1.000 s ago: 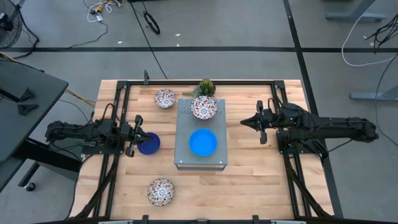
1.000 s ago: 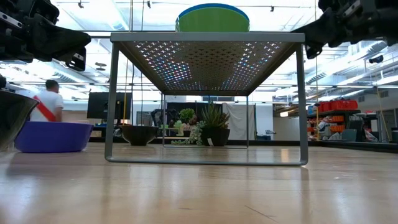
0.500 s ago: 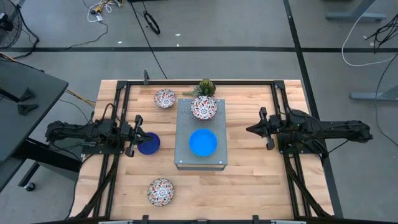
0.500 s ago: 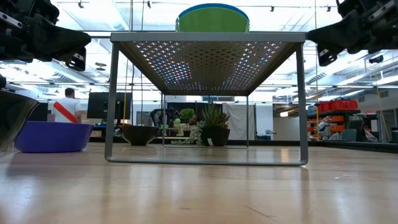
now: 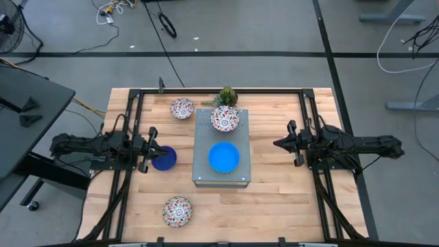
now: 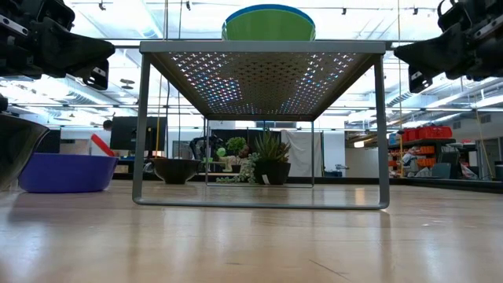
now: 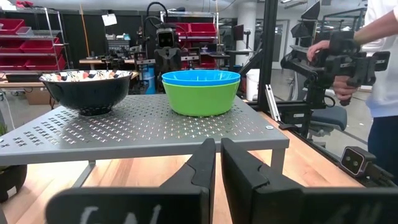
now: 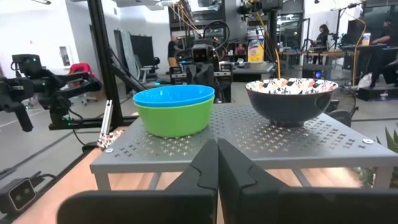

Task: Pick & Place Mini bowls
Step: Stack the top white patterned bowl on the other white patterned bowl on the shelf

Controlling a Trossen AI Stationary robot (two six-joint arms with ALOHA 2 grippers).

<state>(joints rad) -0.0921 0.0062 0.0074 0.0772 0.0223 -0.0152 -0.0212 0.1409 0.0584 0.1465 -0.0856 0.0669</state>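
A grey perforated box (image 5: 221,146) stands mid-table. On its top sit a floral mini bowl (image 5: 224,119) and a light blue bowl (image 5: 223,157) nested inside a green one (image 7: 201,99). A dark blue bowl (image 5: 165,158) rests on the wood left of the box. Two more floral bowls stand on the table, one far (image 5: 182,108) and one near (image 5: 177,210). My left gripper (image 5: 152,149) hovers shut above the dark blue bowl's left rim, pointing level at the box. My right gripper (image 5: 291,144) hangs shut right of the box, also level, holding nothing.
A small spiky plant (image 5: 226,95) stands behind the box at the far edge. Black frame rails (image 5: 322,199) run along both sides of the table. Bare wood lies in front of the box. A person (image 7: 379,68) stands off the table's near side.
My right gripper has drawn back from the box toward the table's right edge and sunk a little, staying shut and with nothing in it. The bowls have kept their places.
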